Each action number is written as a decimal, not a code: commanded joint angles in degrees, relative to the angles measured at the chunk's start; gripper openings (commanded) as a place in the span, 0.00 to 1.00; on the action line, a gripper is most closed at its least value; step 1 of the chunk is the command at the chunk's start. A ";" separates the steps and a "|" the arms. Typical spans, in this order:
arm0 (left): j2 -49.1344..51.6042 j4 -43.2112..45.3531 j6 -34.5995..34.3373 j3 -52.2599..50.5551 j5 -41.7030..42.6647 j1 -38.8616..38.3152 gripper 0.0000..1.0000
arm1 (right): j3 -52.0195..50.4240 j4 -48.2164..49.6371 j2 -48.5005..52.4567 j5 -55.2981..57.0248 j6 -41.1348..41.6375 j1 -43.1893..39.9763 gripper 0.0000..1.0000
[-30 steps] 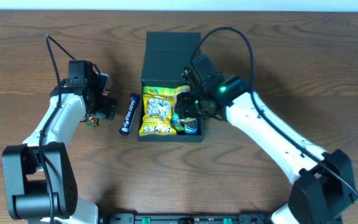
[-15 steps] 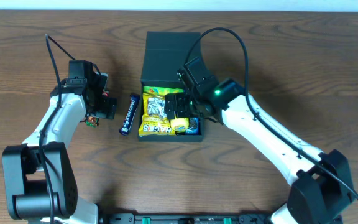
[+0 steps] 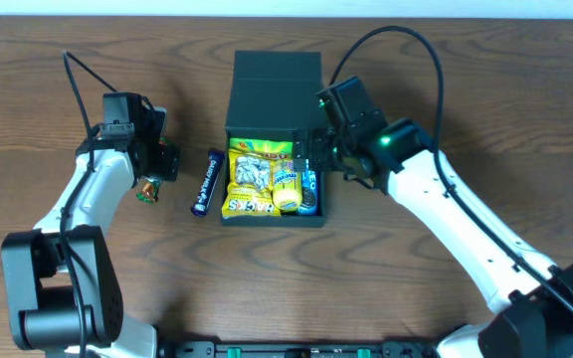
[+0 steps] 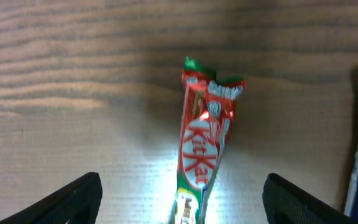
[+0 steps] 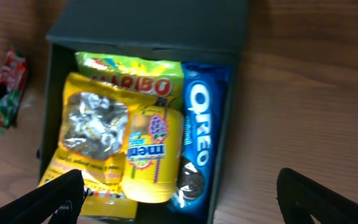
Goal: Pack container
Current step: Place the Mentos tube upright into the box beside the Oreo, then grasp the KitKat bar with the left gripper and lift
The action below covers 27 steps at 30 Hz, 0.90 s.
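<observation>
Container [image 3: 275, 94] part-filled; right gripper [image 5: 188, 199] wide open, empty, over it. My left gripper [image 4: 185, 205], less spread but also empty, should straddle the KitKat [image 4: 202, 146] across its width before closing.

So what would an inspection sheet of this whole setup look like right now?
Surface: wooden table, brown grain.
Job's things: KitKat bar on the table; container, lid open, holding a Haribo bag, yellow packet, yellow tube and Oreo packet.
Clutter: dark blue bar lying on the table left of the container.
End effectors: left end effector open over the KitKat bar; right end effector open over the container.
Cables: left arm's cable and right arm's cable, both black, arching free.
Surroundings: nothing seen.
</observation>
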 commanded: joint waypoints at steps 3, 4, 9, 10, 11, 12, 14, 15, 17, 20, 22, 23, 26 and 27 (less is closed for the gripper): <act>4.07 1.22 0.17 -0.46 0.42 0.22 0.81 | 0.46 -0.20 -0.57 1.77 -1.88 -0.96 0.98; 4.52 1.31 0.17 -0.46 0.42 0.22 0.79 | 0.46 -0.17 -0.57 1.77 -2.19 -1.14 0.98; 6.49 1.40 0.13 -0.46 0.39 0.22 0.69 | 0.46 -0.15 -0.57 1.77 -2.23 -1.90 0.98; 6.56 1.40 0.13 -0.46 0.39 0.22 0.66 | 0.46 -0.17 -0.57 1.77 -2.23 -2.08 0.98; 6.56 1.44 0.13 -0.46 0.39 0.24 0.63 | 0.46 -0.17 -0.57 1.77 -2.27 -2.25 0.99; 6.56 1.46 0.13 -0.46 0.35 0.24 0.57 | 0.46 -0.15 -0.57 1.77 -2.49 -2.47 0.99; 6.58 1.44 0.13 -0.46 0.35 0.24 0.45 | 0.46 -0.15 -0.57 1.95 -2.69 -2.78 0.99; 6.58 1.44 0.13 -0.46 0.35 0.24 0.41 | 0.46 -0.17 -0.57 1.97 -2.69 -2.95 0.99; 6.58 1.42 -0.07 -0.46 0.35 0.24 0.37 | 0.46 -0.22 -0.57 1.97 -2.73 -3.37 0.99; 6.58 1.33 -0.07 -0.46 0.35 0.24 0.33 | 0.46 -0.44 -0.57 1.95 -3.32 -4.09 0.99; 6.58 0.98 -0.26 -0.46 0.35 0.22 0.29 | 0.46 -0.83 -0.57 1.95 -3.32 -4.85 0.99; 6.58 0.83 -0.31 -0.46 0.35 0.22 0.26 | 0.46 -1.05 -0.57 1.95 -3.32 -5.25 0.99; 6.58 0.59 -1.46 -0.46 0.35 0.22 0.26 | 0.46 -1.73 -0.57 1.95 -3.32 -6.86 0.99; 6.58 0.55 -1.84 -0.46 0.35 0.22 0.26 | 0.46 -1.97 -0.57 1.95 -3.32 -7.43 0.99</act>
